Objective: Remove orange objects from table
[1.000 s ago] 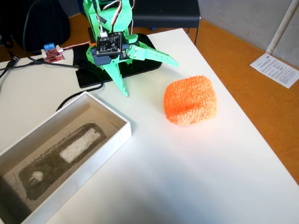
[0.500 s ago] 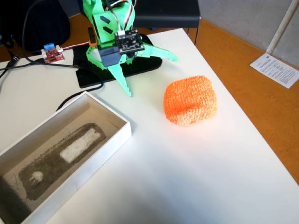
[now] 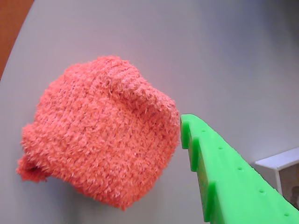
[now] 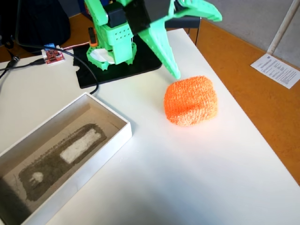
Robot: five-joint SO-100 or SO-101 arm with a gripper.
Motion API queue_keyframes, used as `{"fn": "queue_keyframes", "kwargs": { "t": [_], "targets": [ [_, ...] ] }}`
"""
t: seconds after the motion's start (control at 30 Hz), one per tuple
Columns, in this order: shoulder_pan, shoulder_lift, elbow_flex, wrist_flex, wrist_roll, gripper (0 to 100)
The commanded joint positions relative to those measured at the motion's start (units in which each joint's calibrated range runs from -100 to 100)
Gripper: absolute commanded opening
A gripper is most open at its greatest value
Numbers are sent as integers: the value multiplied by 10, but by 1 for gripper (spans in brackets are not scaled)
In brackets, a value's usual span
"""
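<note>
- Wrist view: the orange block (image 3: 100,130) is filling the left and centre of the frame, lying on the white table (image 3: 224,56).
- Wrist view: one green finger (image 3: 224,177) of my pincer is entering from the 5 o'clock corner; its tip is sitting just beside the block's 3 o'clock edge. I cannot tell whether it is touching.
- Wrist view: only this one finger is showing, so this view is not giving the pincer state.
- Fixed view: the orange block (image 4: 191,100) is lying on the table (image 4: 187,178), right of centre, near the table's right edge.
- Fixed view: my pincer (image 4: 197,44) is hanging spread wide, pinching nothing. The lower finger (image 4: 164,49) is pointing down to the block's 11 o'clock side; the upper finger is reaching toward 3 o'clock above the block.
- Fixed view: a shallow white box (image 4: 119,140) is resting at 8 o'clock from the block, well apart.
- Fixed view: a red circuit board (image 4: 52,55) is lying at 10 o'clock, beside my black base plate (image 4: 117,72).
</note>
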State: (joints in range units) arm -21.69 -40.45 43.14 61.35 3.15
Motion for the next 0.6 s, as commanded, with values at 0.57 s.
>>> {"fn": "queue_keyframes", "kwargs": {
  "t": [0.57],
  "targets": [
    [19, 83, 187, -198, -25, 63]
  ]
}}
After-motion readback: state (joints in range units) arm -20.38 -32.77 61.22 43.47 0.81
